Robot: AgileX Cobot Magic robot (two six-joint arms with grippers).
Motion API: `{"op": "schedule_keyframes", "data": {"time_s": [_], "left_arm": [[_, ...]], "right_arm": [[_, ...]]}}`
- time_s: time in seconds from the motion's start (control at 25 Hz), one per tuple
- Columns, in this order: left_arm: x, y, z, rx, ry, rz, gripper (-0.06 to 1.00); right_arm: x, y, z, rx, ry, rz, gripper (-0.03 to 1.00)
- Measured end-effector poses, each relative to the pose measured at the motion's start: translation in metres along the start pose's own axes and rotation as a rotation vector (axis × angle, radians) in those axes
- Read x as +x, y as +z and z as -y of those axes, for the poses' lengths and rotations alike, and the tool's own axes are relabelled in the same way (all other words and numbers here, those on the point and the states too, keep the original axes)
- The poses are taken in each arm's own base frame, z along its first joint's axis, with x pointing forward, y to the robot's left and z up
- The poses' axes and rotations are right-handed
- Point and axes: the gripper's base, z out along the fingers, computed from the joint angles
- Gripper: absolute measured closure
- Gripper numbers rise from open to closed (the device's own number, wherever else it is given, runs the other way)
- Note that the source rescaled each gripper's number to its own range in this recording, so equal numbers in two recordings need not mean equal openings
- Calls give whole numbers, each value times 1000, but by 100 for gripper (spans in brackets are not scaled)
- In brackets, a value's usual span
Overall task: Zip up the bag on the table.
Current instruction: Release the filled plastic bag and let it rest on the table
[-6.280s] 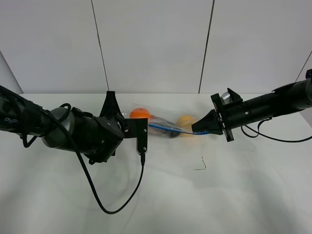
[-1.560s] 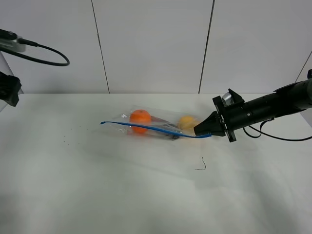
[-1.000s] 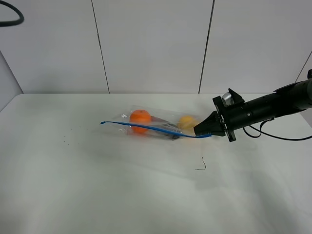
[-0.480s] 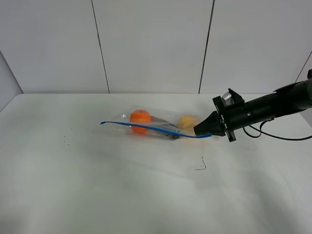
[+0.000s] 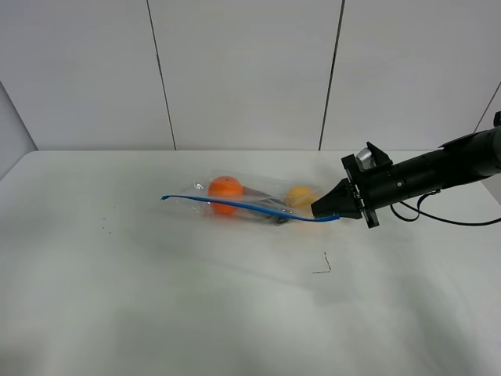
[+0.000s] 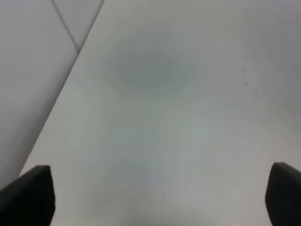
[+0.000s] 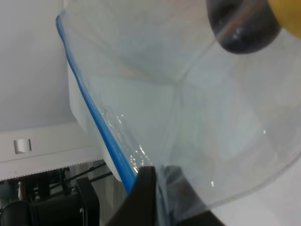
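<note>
One bag (image 5: pixel 258 196), clear, fruit (image 5: pixel 225 186) inside, lying far-middle on the table (image 5: pixel 196 313) — blue zipper strip (image 5: pixel 227 205) pinched at one end by the closed right gripper (image 5: pixel 319 211). Left gripper (image 6: pixel 155 195), jaws wide and empty, has withdrawn from the bag's other end (gone from the high view), so the zip pass looks finished. Far table edge runs close behind the bag; front and left lie broadly open.

A pale grey wall (image 5: pixel 243 70) with two dark slanting seams (image 5: pixel 160 74) stands behind.
</note>
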Motion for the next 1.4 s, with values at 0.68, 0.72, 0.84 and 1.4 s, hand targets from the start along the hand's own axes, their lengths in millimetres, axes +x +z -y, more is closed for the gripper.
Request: {"op": "schedule_keyframes", "data": {"time_s": [0.68,0.72,0.84,1.4], "left_arm": [[66,-41,-3,120,-72,276,-6],[67,-42,-2,129,-58,282,-6],[67,-43,0,158,-46,284,-6],[93,-13,15,228,10,97,-6]], "right_arm": [[0,0,0,0,-1,0,97],[0,0,0,0,-1,0,97],[0,0,0,0,-1,0,97],[0,0,0,0,-2,0,97]]}}
